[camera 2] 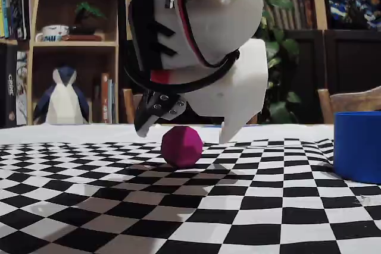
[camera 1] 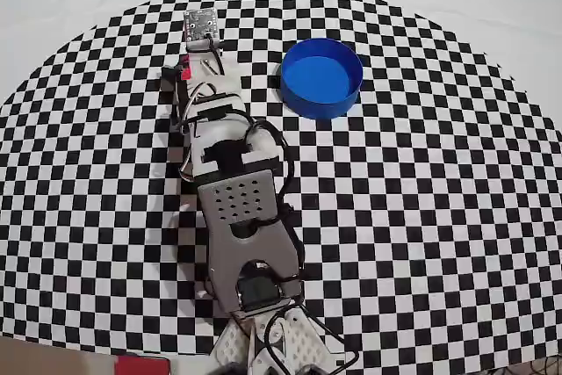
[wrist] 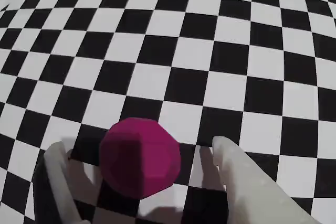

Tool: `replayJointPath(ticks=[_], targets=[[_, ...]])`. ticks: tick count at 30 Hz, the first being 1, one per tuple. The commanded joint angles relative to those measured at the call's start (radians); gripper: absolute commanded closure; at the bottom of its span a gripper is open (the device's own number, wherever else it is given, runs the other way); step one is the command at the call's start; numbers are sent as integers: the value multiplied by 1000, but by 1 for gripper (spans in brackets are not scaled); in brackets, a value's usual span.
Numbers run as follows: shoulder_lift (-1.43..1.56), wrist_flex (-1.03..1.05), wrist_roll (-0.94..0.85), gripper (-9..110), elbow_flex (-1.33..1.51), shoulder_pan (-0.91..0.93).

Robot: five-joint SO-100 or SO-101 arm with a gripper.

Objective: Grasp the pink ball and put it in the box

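The pink ball [wrist: 140, 157] rests on the checkered cloth, and in the fixed view the ball [camera 2: 181, 146] sits just below the arm's head. My gripper [wrist: 137, 148] is open and lowered around it. One white finger [wrist: 56, 174] stands to its left and the other to its right, each with a small gap to the ball. In the fixed view the gripper [camera 2: 187, 129] straddles the ball from above. The arm hides the ball in the overhead view, where the gripper [camera 1: 204, 41] lies left of the box [camera 1: 321, 76], a round blue container with nothing in it.
The checkered cloth [camera 1: 421, 217] covers the table. In the fixed view the box [camera 2: 357, 147] stands at the right edge. The arm's base [camera 1: 263, 340] is at the bottom of the overhead view. Shelves with a penguin figure [camera 2: 62, 102] stand behind the table.
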Motion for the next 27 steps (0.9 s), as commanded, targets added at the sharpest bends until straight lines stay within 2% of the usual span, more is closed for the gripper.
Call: replayJointPath(ticks=[1, 27], targets=[[3, -14, -9, 69, -38, -12], [-46, 18, -15, 69, -106, -20]])
